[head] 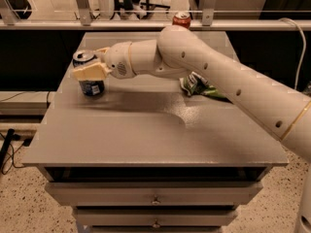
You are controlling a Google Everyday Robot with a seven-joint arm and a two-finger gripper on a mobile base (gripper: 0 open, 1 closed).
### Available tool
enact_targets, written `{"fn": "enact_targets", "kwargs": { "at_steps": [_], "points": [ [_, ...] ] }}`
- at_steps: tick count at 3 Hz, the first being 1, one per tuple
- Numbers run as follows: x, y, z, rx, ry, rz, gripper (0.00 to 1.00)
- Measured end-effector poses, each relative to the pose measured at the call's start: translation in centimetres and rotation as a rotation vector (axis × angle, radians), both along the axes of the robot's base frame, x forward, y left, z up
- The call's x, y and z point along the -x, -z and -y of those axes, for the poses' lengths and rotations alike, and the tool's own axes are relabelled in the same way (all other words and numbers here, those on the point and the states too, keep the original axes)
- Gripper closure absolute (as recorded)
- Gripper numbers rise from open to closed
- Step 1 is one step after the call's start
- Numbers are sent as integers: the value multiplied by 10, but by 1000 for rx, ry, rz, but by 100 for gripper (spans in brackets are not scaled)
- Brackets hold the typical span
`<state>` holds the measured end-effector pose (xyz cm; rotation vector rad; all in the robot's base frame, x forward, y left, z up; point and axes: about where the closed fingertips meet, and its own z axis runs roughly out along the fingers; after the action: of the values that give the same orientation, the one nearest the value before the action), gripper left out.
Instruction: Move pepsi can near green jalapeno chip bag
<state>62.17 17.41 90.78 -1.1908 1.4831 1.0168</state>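
The pepsi can [92,87], blue with a silver top, stands upright at the back left of the grey table [146,135]. My gripper [88,64] is at the can, reaching in from the right and covering its upper part. The green jalapeno chip bag [196,85], green and white and wrinkled, lies to the right of the table's middle, partly hidden behind my white arm [218,76]. The can and the bag are well apart.
An orange-red soda can [181,19] stands at the table's far edge, behind my arm. A metal rail [58,25] runs behind the table. Drawers [155,198] are below the front edge. Cables [7,149] lie on the floor at the left.
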Motion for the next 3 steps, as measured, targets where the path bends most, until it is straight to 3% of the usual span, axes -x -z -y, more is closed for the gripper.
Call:
{"fn": "enact_targets", "kwargs": {
  "at_steps": [1, 2, 3],
  "points": [
    [-2, -29, 55, -19, 95, 46, 93],
    [0, -28, 49, -19, 84, 44, 100],
    [2, -32, 68, -9, 106, 68, 100]
  ]
}}
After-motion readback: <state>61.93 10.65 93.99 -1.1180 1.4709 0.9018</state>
